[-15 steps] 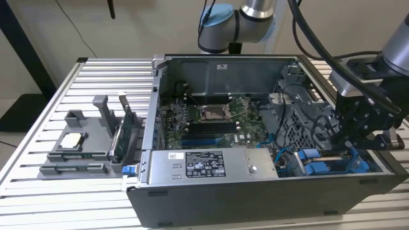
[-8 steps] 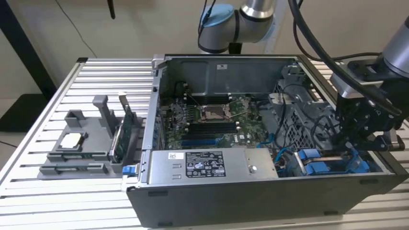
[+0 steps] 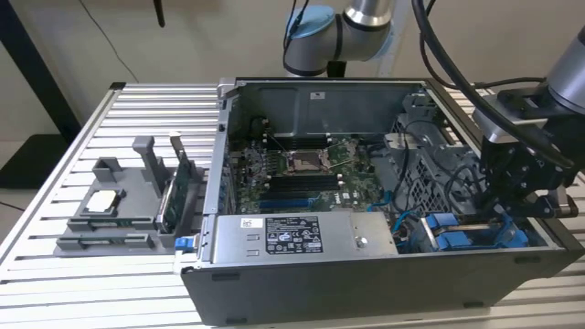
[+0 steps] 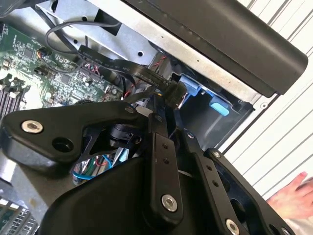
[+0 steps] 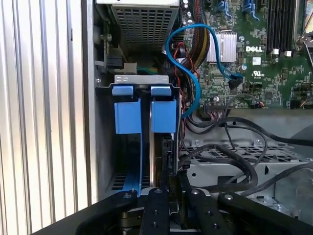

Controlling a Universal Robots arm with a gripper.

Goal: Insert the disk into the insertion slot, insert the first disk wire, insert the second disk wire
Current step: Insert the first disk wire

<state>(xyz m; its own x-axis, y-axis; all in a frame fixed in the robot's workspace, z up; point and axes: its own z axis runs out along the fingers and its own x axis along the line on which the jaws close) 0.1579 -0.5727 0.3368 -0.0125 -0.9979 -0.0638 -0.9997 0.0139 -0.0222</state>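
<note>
Hand [image 4: 165,110] is pinched tight on a black wire plug [image 4: 175,92]. Right of the power supply box [image 3: 292,236] in the exterior view, the disk [image 5: 160,156] looks seated in the slot [image 3: 462,236], so the plug should be kept square and eased in gently.

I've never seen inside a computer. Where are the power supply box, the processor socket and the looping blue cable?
power supply box [image 3: 352,226], exterior view, on its bare grey top face.
processor socket [image 3: 303,162], exterior view, on its centre.
blue cable [image 5: 168,44], first wrist view, on the loop's bend.
</note>
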